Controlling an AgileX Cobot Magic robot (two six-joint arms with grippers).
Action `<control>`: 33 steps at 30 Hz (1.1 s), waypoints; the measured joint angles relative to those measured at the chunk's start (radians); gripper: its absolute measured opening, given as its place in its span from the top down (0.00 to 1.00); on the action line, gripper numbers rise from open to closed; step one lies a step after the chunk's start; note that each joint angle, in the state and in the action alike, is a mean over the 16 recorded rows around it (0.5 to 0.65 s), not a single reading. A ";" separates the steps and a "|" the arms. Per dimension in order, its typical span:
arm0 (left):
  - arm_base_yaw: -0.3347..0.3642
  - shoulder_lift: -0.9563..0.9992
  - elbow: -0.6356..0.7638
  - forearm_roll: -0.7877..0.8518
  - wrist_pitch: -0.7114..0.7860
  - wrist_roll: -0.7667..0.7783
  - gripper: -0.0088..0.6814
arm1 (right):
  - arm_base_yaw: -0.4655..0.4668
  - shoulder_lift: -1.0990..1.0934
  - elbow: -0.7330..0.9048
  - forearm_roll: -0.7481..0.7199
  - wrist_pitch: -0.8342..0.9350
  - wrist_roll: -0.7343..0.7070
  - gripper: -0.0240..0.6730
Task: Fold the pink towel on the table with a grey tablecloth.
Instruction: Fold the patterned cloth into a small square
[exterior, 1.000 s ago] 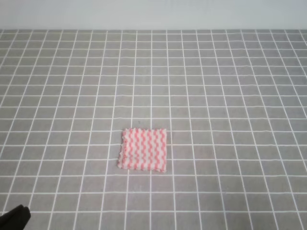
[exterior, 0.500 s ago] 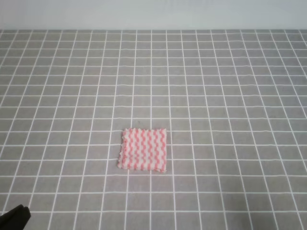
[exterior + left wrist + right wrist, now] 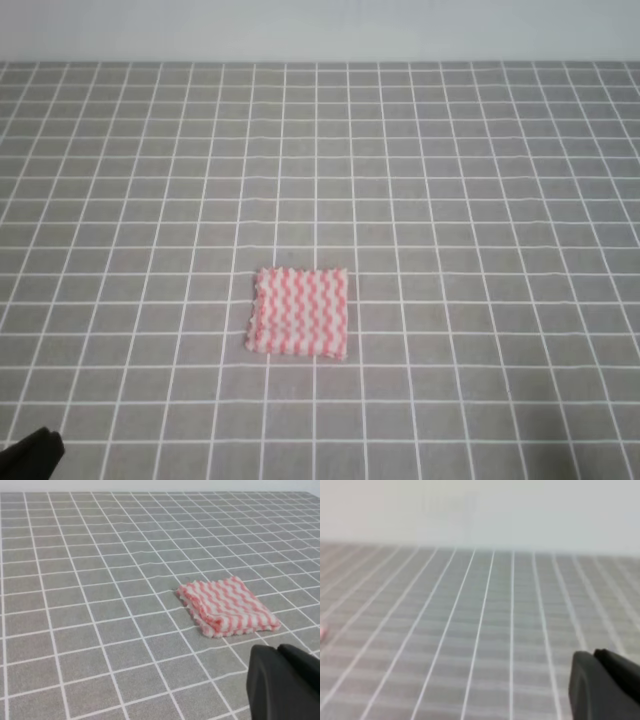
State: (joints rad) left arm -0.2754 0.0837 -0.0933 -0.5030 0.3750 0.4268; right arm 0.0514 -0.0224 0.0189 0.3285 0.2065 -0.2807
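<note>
The pink towel (image 3: 298, 311) lies flat on the table with a grey tablecloth (image 3: 450, 180), as a small, near-square, layered piece with wavy pink-and-white stripes. In the left wrist view the pink towel (image 3: 227, 607) shows stacked layers along its near edge. Only a dark tip of my left gripper (image 3: 30, 455) shows at the bottom-left corner, well away from the towel. Its black body (image 3: 285, 685) fills the lower right of its wrist view, and its jaws are hidden. My right gripper (image 3: 605, 685) is just a black shape at the lower right, over bare grid cloth (image 3: 470, 630).
The grey grid cloth runs to a pale wall (image 3: 320, 30) at the back. Nothing else stands on the table in these views.
</note>
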 joint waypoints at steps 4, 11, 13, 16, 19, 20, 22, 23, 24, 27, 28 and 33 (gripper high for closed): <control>0.000 0.000 0.000 0.000 0.000 0.000 0.99 | -0.003 -0.005 0.001 -0.004 0.062 -0.010 0.99; -0.001 -0.002 0.000 0.000 0.006 0.000 0.99 | -0.003 -0.003 -0.002 -0.001 0.110 -0.010 0.99; -0.001 -0.002 0.000 0.000 0.008 0.001 0.99 | -0.003 -0.002 -0.002 0.000 0.110 -0.010 0.99; -0.001 -0.005 0.001 0.000 0.010 0.001 0.99 | -0.004 -0.002 -0.002 0.001 0.111 -0.010 0.99; -0.001 -0.010 0.001 0.013 0.008 0.003 0.99 | -0.004 -0.003 -0.002 0.001 0.110 -0.010 0.99; -0.001 -0.012 0.001 0.020 0.005 0.003 0.99 | -0.004 -0.002 -0.003 0.001 0.111 -0.010 0.99; -0.001 -0.012 0.001 0.038 -0.008 0.004 0.99 | -0.004 -0.003 0.000 0.002 0.109 -0.010 0.99; -0.001 -0.013 0.001 0.048 -0.015 0.004 0.99 | -0.004 -0.003 0.000 0.002 0.109 -0.010 0.99; -0.002 -0.014 0.001 0.057 -0.021 0.004 0.99 | -0.004 -0.002 0.000 0.002 0.109 -0.010 0.99; 0.000 -0.018 0.001 0.106 -0.052 -0.006 0.99 | -0.004 -0.001 -0.003 0.003 0.111 -0.010 0.99; 0.001 -0.020 0.000 0.129 -0.063 -0.016 0.99 | -0.004 -0.001 -0.003 0.003 0.111 -0.010 0.99; 0.027 -0.031 0.000 0.253 -0.096 -0.085 0.99 | -0.004 -0.004 0.001 0.004 0.109 -0.010 0.99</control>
State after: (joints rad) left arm -0.2480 0.0523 -0.0929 -0.2500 0.2795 0.3415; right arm 0.0471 -0.0262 0.0202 0.3326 0.3154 -0.2903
